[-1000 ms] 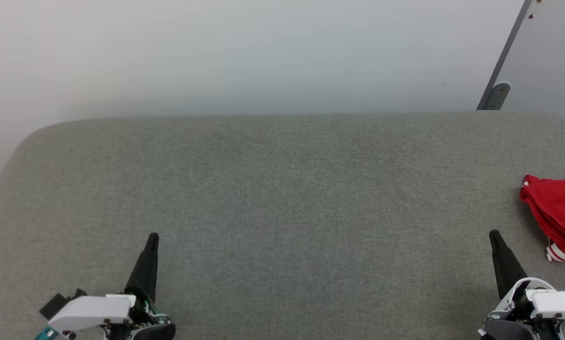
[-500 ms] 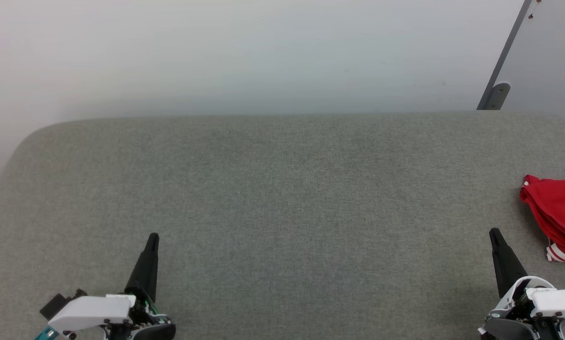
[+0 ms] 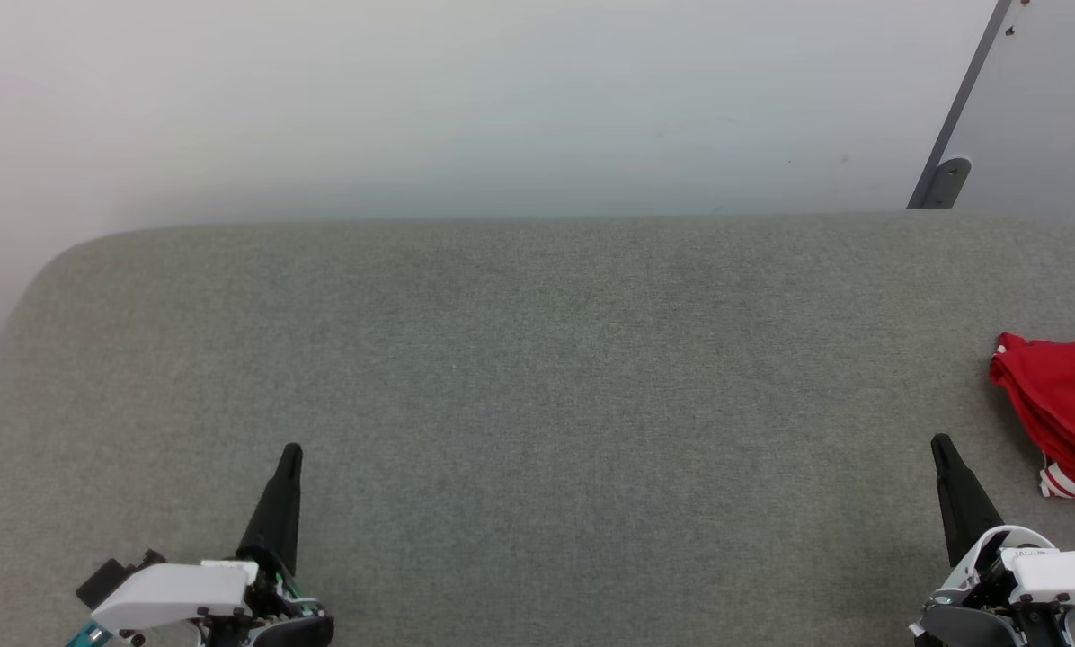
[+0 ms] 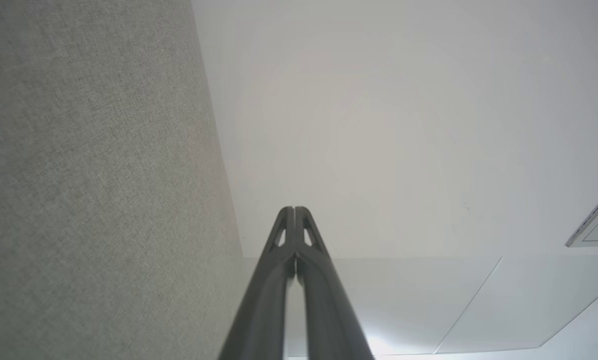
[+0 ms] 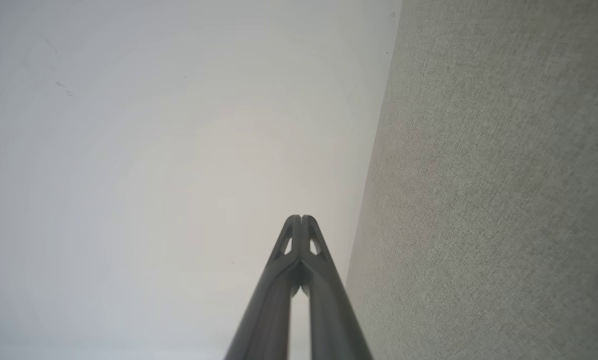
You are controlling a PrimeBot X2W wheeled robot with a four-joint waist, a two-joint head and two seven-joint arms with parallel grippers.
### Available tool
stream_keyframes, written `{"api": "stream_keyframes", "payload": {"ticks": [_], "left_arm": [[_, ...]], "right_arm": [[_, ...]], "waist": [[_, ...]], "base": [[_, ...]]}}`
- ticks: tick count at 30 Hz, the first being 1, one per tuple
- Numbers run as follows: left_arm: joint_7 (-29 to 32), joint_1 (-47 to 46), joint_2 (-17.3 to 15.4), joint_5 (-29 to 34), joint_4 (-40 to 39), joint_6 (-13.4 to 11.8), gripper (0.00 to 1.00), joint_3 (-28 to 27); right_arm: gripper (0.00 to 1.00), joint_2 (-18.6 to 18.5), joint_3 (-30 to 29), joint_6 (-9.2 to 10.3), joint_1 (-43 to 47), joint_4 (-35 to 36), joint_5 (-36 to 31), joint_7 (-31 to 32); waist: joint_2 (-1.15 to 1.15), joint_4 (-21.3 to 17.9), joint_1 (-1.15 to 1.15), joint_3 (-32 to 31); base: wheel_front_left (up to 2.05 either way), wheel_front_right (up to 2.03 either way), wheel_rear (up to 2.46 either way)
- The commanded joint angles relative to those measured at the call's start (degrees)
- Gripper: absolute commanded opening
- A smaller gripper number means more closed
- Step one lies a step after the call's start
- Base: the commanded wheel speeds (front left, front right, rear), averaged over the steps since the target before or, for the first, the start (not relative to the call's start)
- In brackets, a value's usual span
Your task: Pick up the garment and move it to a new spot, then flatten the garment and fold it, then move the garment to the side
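The left gripper [image 3: 291,452] has its two dark fingers pressed together, tips touching, with nothing between them; it hangs over the near left part of the grey fabric-covered table [image 3: 537,359], fingers pointing toward the table's far edge; in the left wrist view the same gripper [image 4: 295,211] shows its tips meeting against the pale wall [image 4: 379,125] beyond the table's edge. The right gripper [image 3: 940,442] is likewise closed and empty, over the table's near right part; the right wrist view shows its tips [image 5: 301,218] joined, the table's cloth running alongside. The garment [image 3: 1063,404], a folded red bundle with white-and-red striped trim [image 3: 1072,483], lies on the table at its right edge, just beside the right gripper and apart from it; a grey metal strip [image 3: 946,180] leans on the wall behind the table's far right corner.
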State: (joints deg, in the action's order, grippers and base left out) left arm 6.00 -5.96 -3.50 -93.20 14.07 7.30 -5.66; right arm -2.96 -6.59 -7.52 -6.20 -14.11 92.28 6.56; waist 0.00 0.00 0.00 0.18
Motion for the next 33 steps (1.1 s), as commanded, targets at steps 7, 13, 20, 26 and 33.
{"api": "stream_keyframes", "payload": {"ticks": [7,13,20,26,33], "left_arm": [[0.1,-0.6,0.2,0.3,0.1,0.3,0.0,-0.2],[0.2,-0.6,0.2,0.4,0.1,0.3,0.0,-0.3],[0.2,-0.6,0.2,0.4,0.1,0.3,0.0,-0.3],[0.3,-0.6,0.3,0.4,0.1,0.3,0.0,-0.4],[0.3,-0.6,0.3,0.4,0.1,0.3,0.0,-0.5]], "right_arm": [[0.0,0.2,0.0,0.06,-0.2,0.0,0.2,0.1],[0.0,0.2,0.0,0.06,-0.2,0.0,0.2,0.1],[0.0,0.2,0.0,0.06,-0.2,0.0,0.2,0.1],[0.0,0.2,0.0,0.06,-0.2,0.0,0.2,0.1],[0.0,0.2,0.0,0.06,-0.2,0.0,0.2,0.1]], "waist": [[0.0,0.0,0.0,0.0],[0.0,0.0,0.0,0.0],[0.0,0.0,0.0,0.0],[0.0,0.0,0.0,0.0],[0.0,0.0,0.0,0.0]], "base": [[0.0,0.0,0.0],[0.0,0.0,0.0],[0.0,0.0,0.0],[0.0,0.0,0.0],[0.0,0.0,0.0]]}}
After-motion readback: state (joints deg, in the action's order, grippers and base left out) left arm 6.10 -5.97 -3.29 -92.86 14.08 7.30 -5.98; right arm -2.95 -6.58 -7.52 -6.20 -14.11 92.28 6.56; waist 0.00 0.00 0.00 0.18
